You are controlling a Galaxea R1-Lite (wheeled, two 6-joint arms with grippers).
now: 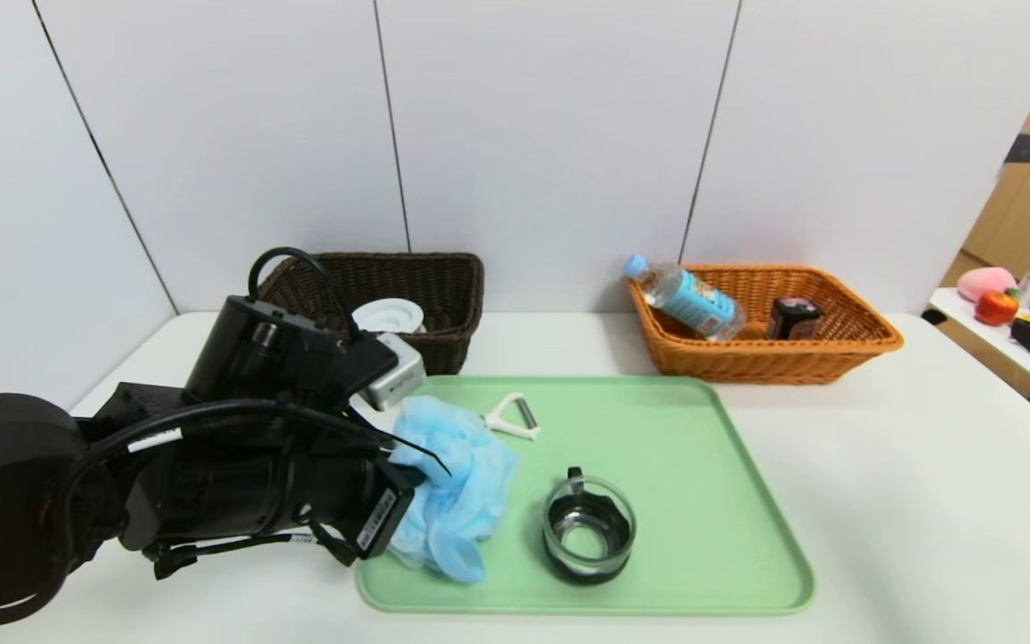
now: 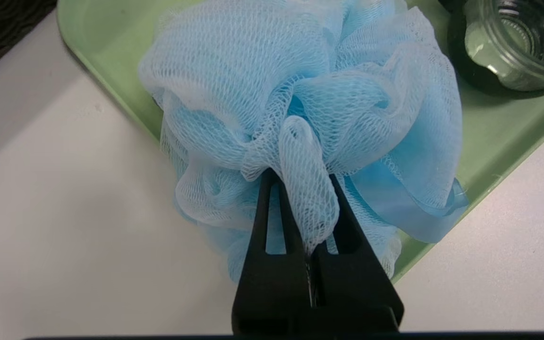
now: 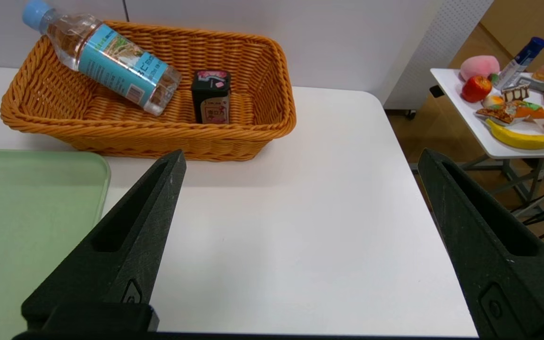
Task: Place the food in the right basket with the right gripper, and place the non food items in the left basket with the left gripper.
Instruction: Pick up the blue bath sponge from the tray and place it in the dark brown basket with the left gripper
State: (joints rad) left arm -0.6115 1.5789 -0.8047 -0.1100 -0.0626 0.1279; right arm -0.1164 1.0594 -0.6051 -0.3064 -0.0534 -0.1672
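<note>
Now our left tool (image 2: 300,189) pinching the blue pouf (image 2: 310,99) at the green tray's (image 1: 747,537) near-left edge, our right tool (image 3: 300,160) gaping wide beside that tray.

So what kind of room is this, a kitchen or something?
More likely a lab or test room: plain white wall panels, a bare white table with a sorting tray, and a side table of toy-like food.
</note>
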